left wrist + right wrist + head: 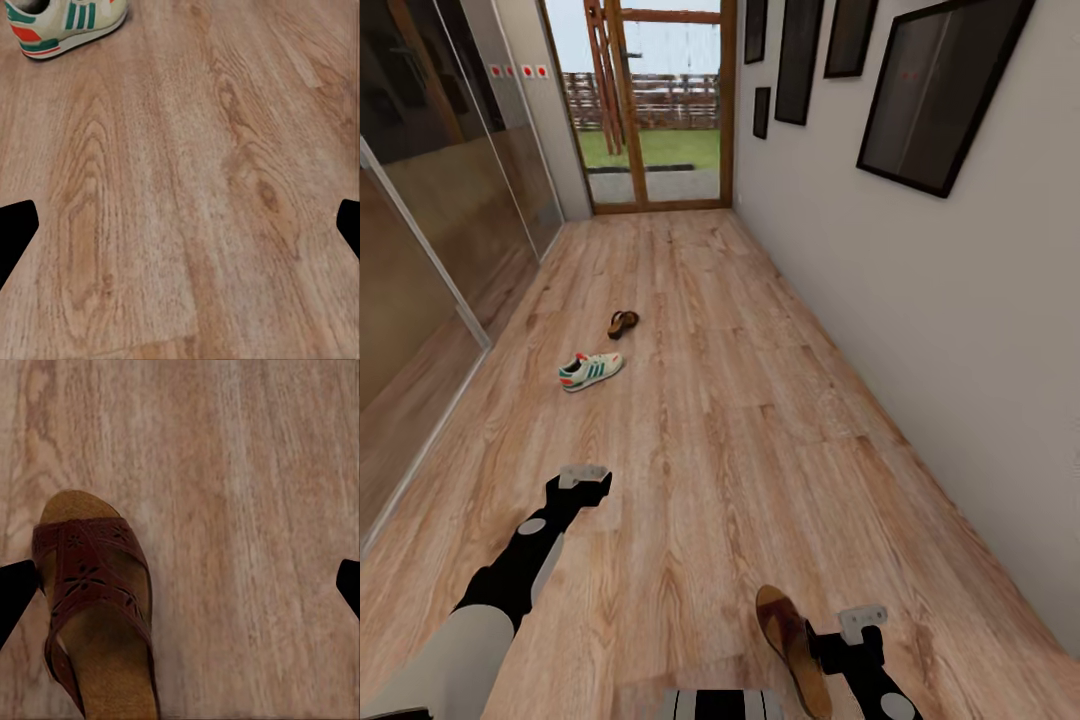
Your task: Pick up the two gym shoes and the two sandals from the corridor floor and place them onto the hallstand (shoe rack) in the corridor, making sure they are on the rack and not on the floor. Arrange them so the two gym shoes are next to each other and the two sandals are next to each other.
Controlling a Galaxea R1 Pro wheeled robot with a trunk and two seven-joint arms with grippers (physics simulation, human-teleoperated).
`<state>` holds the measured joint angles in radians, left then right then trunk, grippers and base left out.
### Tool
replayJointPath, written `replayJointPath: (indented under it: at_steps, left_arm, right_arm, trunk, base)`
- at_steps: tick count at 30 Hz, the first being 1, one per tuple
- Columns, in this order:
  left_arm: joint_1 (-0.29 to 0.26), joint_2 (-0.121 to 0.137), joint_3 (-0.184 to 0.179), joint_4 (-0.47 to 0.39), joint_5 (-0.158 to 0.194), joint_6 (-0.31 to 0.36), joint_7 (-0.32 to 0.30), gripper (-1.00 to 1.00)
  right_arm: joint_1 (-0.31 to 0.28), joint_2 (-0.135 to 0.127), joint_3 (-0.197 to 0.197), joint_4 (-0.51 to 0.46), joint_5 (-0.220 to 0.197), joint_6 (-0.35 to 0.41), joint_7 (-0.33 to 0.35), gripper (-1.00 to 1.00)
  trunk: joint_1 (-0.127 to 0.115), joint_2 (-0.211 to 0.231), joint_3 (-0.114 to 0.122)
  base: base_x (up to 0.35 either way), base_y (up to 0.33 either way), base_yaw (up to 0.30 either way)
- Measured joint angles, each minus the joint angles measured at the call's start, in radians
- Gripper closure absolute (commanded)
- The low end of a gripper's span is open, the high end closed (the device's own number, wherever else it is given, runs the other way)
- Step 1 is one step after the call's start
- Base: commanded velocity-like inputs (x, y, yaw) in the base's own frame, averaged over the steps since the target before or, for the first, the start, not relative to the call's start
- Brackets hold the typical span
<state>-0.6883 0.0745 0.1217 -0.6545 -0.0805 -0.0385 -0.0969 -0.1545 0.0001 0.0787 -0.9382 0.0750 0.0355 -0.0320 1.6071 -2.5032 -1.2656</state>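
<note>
One white gym shoe (590, 370) with green stripes lies on the wood-plank corridor floor (740, 420), with a brown sandal (623, 323) just beyond it. The gym shoe (64, 26) also shows past my left gripper. My left gripper (582, 480) (180, 232) hovers open over bare floor, short of the shoe. A second sandal (792, 645) (94, 607) lies close in front of me. My right gripper (860, 625) (180, 585) hangs open over it, one fingertip (16, 592) by the sandal's side. The hallstand is out of view.
Mirrored sliding doors (430, 250) line the left side of the corridor. A white wall (920, 330) with black framed pictures (945, 90) runs along the right. A wood-framed glass door (655, 100) closes the far end.
</note>
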Motion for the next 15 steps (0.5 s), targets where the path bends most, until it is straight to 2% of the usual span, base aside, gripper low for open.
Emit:
replayJointPath:
  at_steps: [4, 7, 15]
  left_arm:
    - [0.002, 0.0, 0.001, -0.03, 0.0, 0.003, 0.0, -1.0]
    - [0.003, 0.0, 0.002, -0.039, 0.0, 0.005, 0.0, -1.0]
    - [0.002, 0.0, 0.002, -0.047, -0.001, 0.012, 0.001, -1.0]
  right_arm:
    - [0.0, 0.0, 0.001, 0.0, 0.0, 0.001, 0.0, -1.0]
    - [0.0, 0.0, 0.001, 0.0, 0.0, 0.001, 0.0, -1.0]
    - [0.0, 0.0, 0.002, 0.001, 0.0, 0.001, -0.001, -1.0]
  trunk:
    - [0.0, 0.0, 0.0]
    - [0.0, 0.0, 0.0]
    - [0.0, 0.0, 0.0]
  base:
    - [-0.16, -0.224, 0.0]
    - [-0.078, -0.101, 0.058]
    - [-0.023, -0.03, 0.203]
